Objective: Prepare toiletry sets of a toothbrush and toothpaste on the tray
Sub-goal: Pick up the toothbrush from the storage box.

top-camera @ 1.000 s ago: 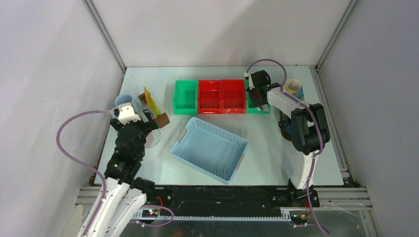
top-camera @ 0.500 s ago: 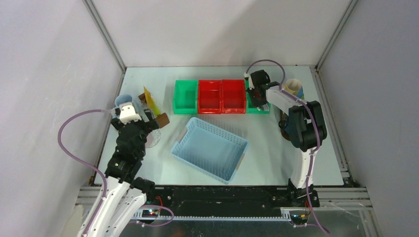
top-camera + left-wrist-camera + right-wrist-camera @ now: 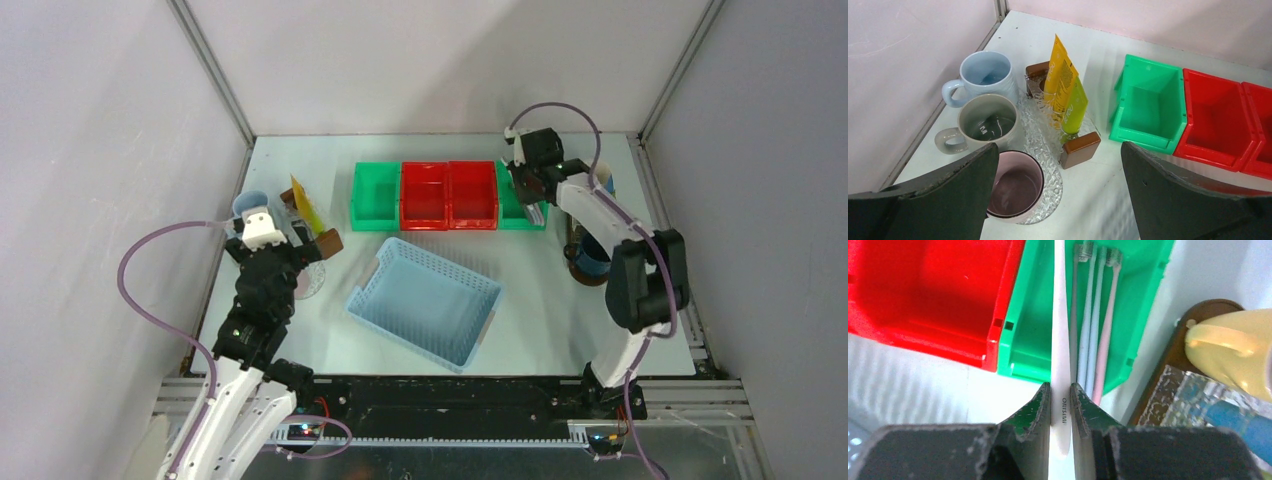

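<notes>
White desk [image 3: 540, 300], walled cell: right pincer [image 3: 1060, 390] clamps a white toothbrush [image 3: 1060, 315] near its handle end over the green bin [image 3: 1033, 340]; left pincer [image 3: 1058, 145] gapes empty above the mugs [image 3: 990, 125]; the brush looks light, slick and apt to swivel, so a mid-handle hold seems safer.

White toothbrush [image 3: 1060, 340]; green bin [image 3: 1143, 290]; red bin [image 3: 938, 285]; cream mug [image 3: 1233, 347].

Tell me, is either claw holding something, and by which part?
The right gripper pinches a white toothbrush near the tail end of its handle. The left gripper stands open, holding nothing.
</notes>
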`<act>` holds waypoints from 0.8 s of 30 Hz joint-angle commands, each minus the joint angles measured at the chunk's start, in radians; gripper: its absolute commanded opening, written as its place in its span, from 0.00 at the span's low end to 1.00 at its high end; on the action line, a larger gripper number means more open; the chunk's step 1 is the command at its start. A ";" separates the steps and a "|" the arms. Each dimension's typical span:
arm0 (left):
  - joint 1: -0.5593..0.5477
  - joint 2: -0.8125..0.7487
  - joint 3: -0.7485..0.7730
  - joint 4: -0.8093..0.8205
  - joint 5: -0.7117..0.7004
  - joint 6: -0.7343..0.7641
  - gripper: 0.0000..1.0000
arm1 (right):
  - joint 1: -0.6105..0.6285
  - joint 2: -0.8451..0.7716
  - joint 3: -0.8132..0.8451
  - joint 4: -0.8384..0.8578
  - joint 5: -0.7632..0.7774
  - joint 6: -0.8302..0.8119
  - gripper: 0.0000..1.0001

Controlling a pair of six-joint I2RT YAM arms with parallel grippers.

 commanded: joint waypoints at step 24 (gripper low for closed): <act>-0.009 0.183 0.319 0.051 0.645 -0.283 0.92 | 0.305 -0.723 -0.463 0.516 -0.121 0.237 0.00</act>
